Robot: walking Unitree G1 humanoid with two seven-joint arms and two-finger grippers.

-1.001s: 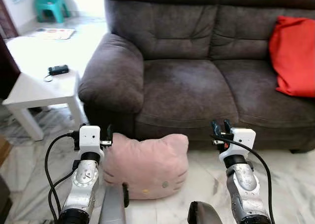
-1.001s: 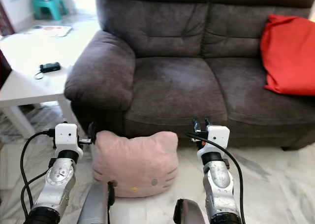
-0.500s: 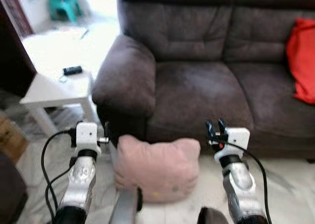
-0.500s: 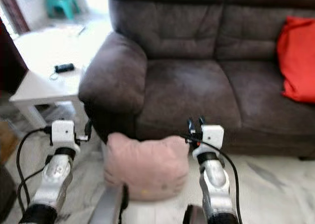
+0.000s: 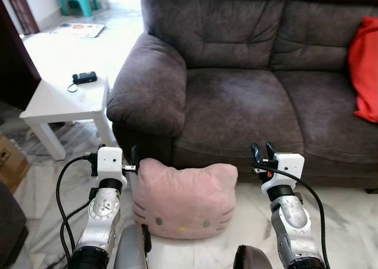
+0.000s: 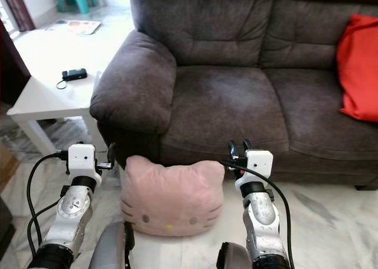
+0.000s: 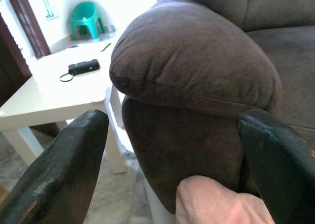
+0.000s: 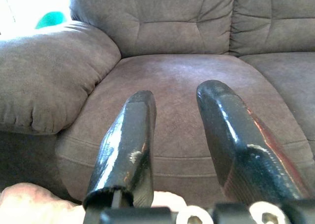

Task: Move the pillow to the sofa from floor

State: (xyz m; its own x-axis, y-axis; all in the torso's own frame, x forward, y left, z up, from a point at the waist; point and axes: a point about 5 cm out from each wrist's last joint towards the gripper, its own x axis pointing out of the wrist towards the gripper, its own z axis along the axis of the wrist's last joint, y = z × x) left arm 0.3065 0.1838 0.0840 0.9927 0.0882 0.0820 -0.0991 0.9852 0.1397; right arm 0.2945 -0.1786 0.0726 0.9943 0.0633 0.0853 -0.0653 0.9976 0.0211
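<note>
The pillow (image 5: 184, 199) lies on the floor (image 5: 348, 221) against the sofa (image 5: 236, 109), between the two raised hands, so this looks like the approach before the grasp. The left hand (image 5: 133, 160) is spread wide and the right hand (image 5: 263, 152) slightly parted, both empty. Next, I judge, both must drop and press in on the pillow's sides.

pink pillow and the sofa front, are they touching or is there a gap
Cannot tell. In the left eye view the pink pillow overlaps the sofa base, hiding any contact or gap behind it.
</note>
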